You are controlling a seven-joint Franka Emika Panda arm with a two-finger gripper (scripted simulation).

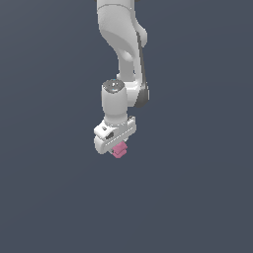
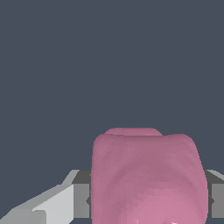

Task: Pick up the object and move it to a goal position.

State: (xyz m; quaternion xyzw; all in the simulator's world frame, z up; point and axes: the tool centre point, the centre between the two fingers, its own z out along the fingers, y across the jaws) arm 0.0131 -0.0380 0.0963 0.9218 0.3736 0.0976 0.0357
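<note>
**Pink block sitting between the fingers, gripper closed on it**

The white arm [image 1: 123,44] is reaching down from the top of the exterior view, wrist pointing down. The gripper [image 1: 118,148] is sitting at its lower end, its white body tilting a little, lower toward the exterior view's left. The object [image 1: 119,150], a small matte pink lumpy block, is poking out just below the gripper body, narrower than that body. Only its lower part is showing there; the rest is hiding behind the gripper.

In the wrist view the object [image 2: 148,179] is filling the lower middle of the picture, rounded corners, faceted face, a smaller bump on its far edge. The fingers [image 2: 81,194] are showing as grey pads on both sides of the block, one at each flank, touching it with no gap visible. So the gripper [image 2: 148,199] is clamping the block, jaws pressing its two sides.

The background is reading as flat dark blue-grey in both views, with no edge, corner or shadow showing. So I cannot tell whether the block is resting on a surface or hanging above one, and I cannot place it against any edge. Relative to the arm, the block is sitting directly under the wrist, about the centre of the exterior view, slightly below the middle.
</note>
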